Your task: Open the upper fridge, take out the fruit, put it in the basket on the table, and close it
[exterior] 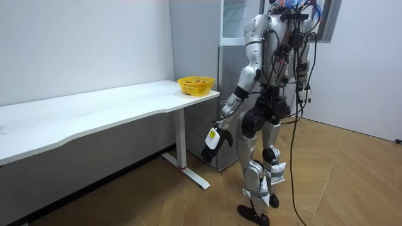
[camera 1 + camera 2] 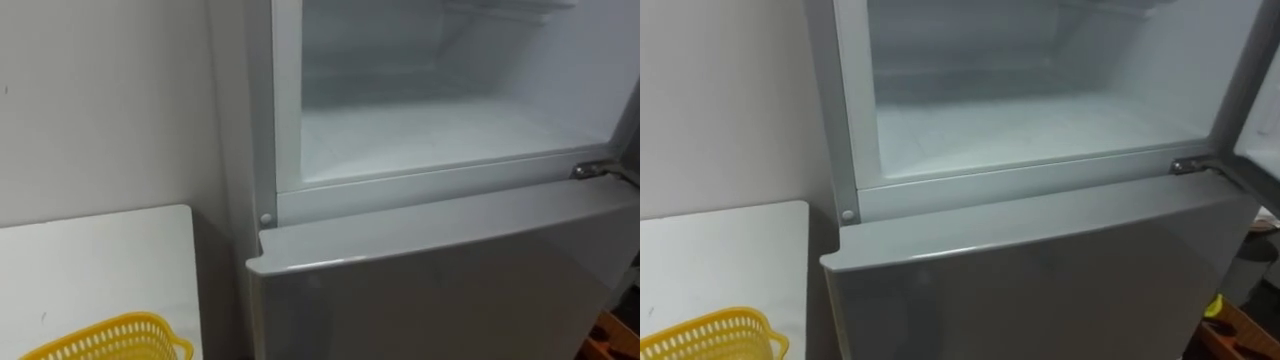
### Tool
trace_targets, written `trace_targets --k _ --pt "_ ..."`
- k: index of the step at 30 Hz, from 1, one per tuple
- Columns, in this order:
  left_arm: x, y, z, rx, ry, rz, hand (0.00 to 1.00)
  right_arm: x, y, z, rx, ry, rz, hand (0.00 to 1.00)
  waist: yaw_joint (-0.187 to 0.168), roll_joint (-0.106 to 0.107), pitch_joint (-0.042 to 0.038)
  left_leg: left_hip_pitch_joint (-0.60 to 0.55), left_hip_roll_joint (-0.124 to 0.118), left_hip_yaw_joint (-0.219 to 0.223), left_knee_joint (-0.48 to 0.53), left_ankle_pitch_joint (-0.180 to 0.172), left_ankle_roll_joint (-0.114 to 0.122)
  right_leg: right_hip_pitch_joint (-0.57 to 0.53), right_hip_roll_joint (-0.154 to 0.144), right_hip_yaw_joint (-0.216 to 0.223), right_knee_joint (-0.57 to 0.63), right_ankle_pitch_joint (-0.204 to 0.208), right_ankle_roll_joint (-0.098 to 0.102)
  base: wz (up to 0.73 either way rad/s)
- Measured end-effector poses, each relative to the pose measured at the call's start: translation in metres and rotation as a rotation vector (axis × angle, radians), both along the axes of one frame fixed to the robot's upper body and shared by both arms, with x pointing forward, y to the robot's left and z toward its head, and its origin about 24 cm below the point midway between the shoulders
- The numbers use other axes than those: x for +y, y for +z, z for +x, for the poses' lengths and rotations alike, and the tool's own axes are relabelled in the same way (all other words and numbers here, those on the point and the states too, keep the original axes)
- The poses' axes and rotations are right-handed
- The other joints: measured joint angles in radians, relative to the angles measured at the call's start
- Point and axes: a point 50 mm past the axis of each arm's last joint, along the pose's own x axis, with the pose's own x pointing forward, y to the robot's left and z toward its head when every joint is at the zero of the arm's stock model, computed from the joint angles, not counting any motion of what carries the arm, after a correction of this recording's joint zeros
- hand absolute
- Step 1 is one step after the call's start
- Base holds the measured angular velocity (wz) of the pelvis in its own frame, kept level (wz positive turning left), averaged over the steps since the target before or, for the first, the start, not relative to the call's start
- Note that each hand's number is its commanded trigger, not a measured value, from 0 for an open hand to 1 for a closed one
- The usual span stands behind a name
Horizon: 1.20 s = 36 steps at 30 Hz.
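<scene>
A: Which step?
B: Reach, I'd say. Upper fridge compartment (image 2: 440,130) is open and its shelf looks bare; can't locate the item. Left robot hand (image 1: 213,139) hangs low, state unreadable.
A: Next?
B: Check hand and the yellow basket (image 2: 110,340) on the tabletop (image 2: 90,250), near left.

Silver-white shells are covering black joints, dark cables are hanging toward six o'clock, and the black left robot hand (image 1: 210,143) is bearing a white tag.
</scene>
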Motion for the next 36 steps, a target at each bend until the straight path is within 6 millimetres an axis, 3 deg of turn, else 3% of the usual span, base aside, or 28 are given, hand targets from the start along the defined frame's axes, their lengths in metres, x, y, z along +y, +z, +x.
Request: trace_targets --k 5,13,20,31,36 --pt "0.001 0.001 0.003 -0.017 -0.006 0.003 0.0 -0.019 0.024 0.01 -0.023 -0.019 -0.078 0.0 -0.001 -0.011 -0.0031 -0.015 0.002 0.01 0.001 0.0 0.0 -0.016 0.006 0.008 0.004 0.002 -0.002 -0.04" --pt "0.0 0.001 0.005 -0.04 -0.018 -0.001 0.0 -0.035 0.068 0.032 -0.158 -0.059 -0.224 0.0 -0.027 -0.004 -0.0068 -0.02 0.004 0.009 0.001 0.0 0.0 -0.014 0.006 -0.003 0.003 0.003 -0.002 0.05" --pt "-0.002 -0.001 -0.002 -0.035 -0.006 -0.012 0.0 -0.039 0.089 0.036 -0.172 -0.079 -0.304 0.0 -0.029 0.008 -0.0063 -0.022 0.004 0.006 0.0 0.0 0.0 -0.016 0.003 -0.007 0.007 0.003 -0.003 0.01" --pt "-0.004 -0.001 -0.011 -0.04 -0.008 -0.031 0.0 -0.05 0.171 0.06 -0.383 -0.044 -0.59 0.0 -0.027 0.016 -0.0098 -0.031 0.001 0.006 0.003 0.001 0.0 -0.032 -0.004 -0.004 0.017 0.003 -0.002 0.0" --pt "-0.006 -0.002 -0.019 -0.016 -0.012 -0.046 0.0 -0.043 0.193 0.069 -0.487 0.042 -0.76 0.0 -0.025 0.015 -0.0097 -0.029 0.003 0.004 0.004 0.001 0.0 -0.032 -0.003 -0.004 0.014 0.003 -0.003 0.0"
